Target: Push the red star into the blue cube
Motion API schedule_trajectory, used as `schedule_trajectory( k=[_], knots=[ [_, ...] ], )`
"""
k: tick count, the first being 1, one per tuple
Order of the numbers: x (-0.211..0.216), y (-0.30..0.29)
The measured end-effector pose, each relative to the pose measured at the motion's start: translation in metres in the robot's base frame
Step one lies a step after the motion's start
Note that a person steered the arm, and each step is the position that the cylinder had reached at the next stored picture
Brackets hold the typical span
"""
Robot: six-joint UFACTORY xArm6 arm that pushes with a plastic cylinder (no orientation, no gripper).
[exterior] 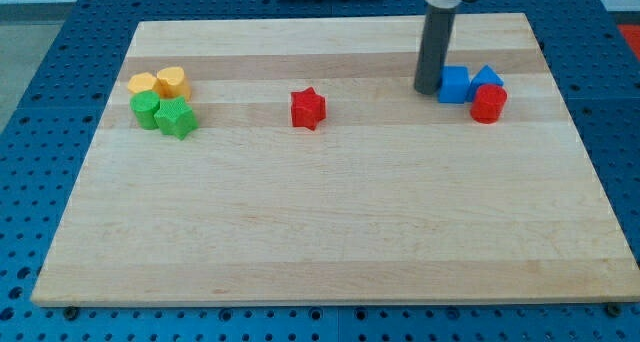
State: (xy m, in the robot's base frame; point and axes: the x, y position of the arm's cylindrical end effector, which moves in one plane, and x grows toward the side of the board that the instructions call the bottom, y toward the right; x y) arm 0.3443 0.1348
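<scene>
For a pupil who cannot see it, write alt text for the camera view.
My tip rests beside the blue cube, on the view's left of it, far from the red star at mid-board. Yellow and green blocks cluster at the view's left.

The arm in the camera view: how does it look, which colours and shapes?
Only my lower part shows: a straight, dark grey cylindrical rod, plain and without markings, ending in my tip. Above it sits a wider black mount with a pale band, cut off by the view's top. No cables are visible.

At the view's left sit four touching blocks — two yellow blocks, shapes unclear, above a green cylinder and green star. Right: blue triangle, perhaps a prism, touching a red cylinder — all on the wooden board.
</scene>
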Motion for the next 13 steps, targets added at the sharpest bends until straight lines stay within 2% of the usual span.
schedule_trajectory(
  k=[1,2,6,7,8,10,13],
  knots=[
    [0.0,0.012],
    [0.0,-0.025],
    [-0.004,-0.248],
    [0.079,-0.243],
    [0.093,-0.241],
    [0.074,-0.221],
    [0.026,-0.12]
  ],
)
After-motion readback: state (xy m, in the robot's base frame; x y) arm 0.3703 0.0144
